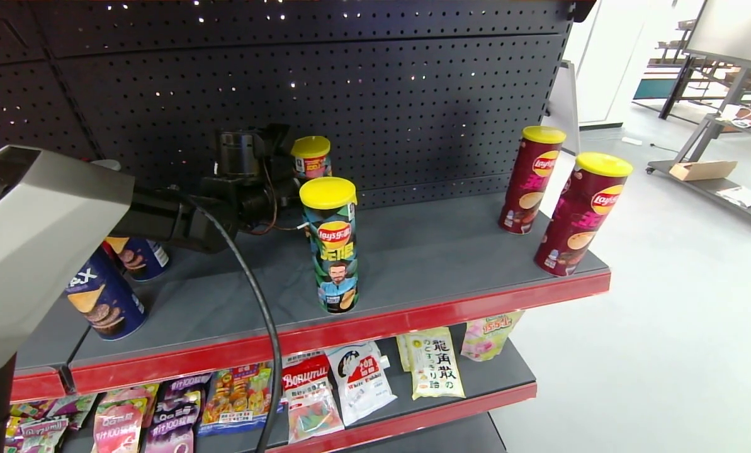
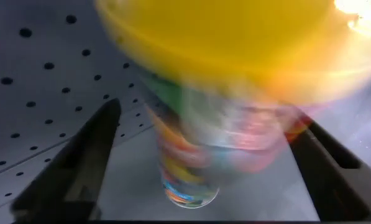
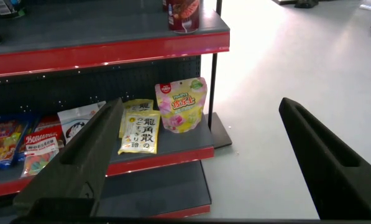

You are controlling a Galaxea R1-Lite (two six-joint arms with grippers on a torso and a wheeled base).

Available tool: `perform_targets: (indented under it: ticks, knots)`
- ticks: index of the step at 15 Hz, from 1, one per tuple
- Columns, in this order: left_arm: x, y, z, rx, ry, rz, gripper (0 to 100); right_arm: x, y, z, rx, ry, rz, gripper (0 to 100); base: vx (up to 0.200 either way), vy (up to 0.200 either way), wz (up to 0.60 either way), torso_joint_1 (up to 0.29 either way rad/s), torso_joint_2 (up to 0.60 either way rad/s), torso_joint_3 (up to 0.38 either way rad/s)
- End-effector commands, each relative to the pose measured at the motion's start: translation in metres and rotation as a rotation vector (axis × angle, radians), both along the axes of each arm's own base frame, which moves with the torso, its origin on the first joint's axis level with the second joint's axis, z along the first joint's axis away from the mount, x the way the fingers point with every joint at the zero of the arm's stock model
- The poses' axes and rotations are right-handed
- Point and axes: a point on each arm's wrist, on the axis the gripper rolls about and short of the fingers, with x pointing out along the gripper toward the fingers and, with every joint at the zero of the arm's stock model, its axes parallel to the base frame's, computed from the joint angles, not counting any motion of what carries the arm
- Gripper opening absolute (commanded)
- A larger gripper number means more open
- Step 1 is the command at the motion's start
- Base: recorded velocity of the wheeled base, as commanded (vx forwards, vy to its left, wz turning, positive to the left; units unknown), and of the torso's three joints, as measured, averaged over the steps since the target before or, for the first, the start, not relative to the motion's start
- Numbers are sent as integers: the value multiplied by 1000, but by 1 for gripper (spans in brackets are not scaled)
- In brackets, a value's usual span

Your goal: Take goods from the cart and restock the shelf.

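At the back of the grey upper shelf (image 1: 432, 251), against the pegboard, stands a yellow-lidded chip can (image 1: 310, 157). My left gripper (image 1: 292, 181) is at it. In the left wrist view the can (image 2: 197, 155) is blurred and sits between the spread fingers (image 2: 92, 149) of my left gripper (image 2: 204, 124), which is open, with gaps on both sides. A second, green can (image 1: 336, 251) stands in front, near the red shelf edge. My right gripper (image 3: 201, 106) is open with nothing in it and faces the lower shelf.
Two maroon cans (image 1: 531, 179) (image 1: 581, 214) stand at the shelf's right end, and two blue cans (image 1: 107, 296) (image 1: 139, 255) at the left. Snack packets (image 1: 432, 362) lie on the lower shelf (image 3: 154, 158). Open floor lies to the right.
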Motion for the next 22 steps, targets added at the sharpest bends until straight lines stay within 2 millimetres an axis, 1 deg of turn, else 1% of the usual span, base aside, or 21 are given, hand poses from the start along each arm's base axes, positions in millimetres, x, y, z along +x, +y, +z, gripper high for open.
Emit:
perform_targets:
  ticks: [1, 4, 6, 7, 8, 11, 13, 14, 16, 18, 21, 22]
  knots:
    - [-2, 0, 5, -4, -12, 0, 100, 0, 0, 0, 0, 2, 2, 100, 0, 0, 0, 0, 0, 0]
    - [-13, 5, 12, -6, -8, 2, 100, 0, 0, 0, 0, 2, 0, 100, 0, 0, 0, 0, 0, 0]
    - [-36, 16, 12, 11, 33, 7, 100, 0, 0, 0, 0, 2, 2, 100, 0, 0, 0, 0, 0, 0]
    - [-41, 20, 12, 15, 43, 15, 100, 0, 0, 0, 0, 2, 0, 100, 0, 0, 0, 0, 0, 0]
    - [-52, 31, 8, 26, 73, 33, 100, 0, 0, 0, 0, 2, 2, 100, 0, 0, 0, 0, 0, 0]
    - [-70, 48, 2, 54, 113, 59, 100, 0, 0, 0, 0, 2, 0, 100, 0, 0, 0, 0, 0, 0]
    - [-78, 65, -7, 137, 131, 75, 100, 0, 0, 0, 0, 2, 2, 100, 0, 0, 0, 0, 0, 0]
    - [-78, 72, -12, 178, 136, 80, 100, 0, 0, 0, 0, 2, 2, 100, 0, 0, 0, 0, 0, 0]
    - [-77, 73, -16, 192, 142, 79, 100, 0, 0, 0, 0, 2, 0, 100, 0, 0, 0, 0, 0, 0]
    - [-65, 79, -28, 207, 162, 96, 100, 0, 0, 0, 0, 2, 0, 100, 0, 0, 0, 0, 0, 0]
    - [-47, 75, -42, 209, 162, 94, 100, 0, 0, 0, 0, 2, 0, 100, 0, 0, 0, 0, 0, 0]
    - [-44, 74, -44, 209, 157, 91, 100, 0, 0, 0, 0, 2, 0, 100, 0, 0, 0, 0, 0, 0]
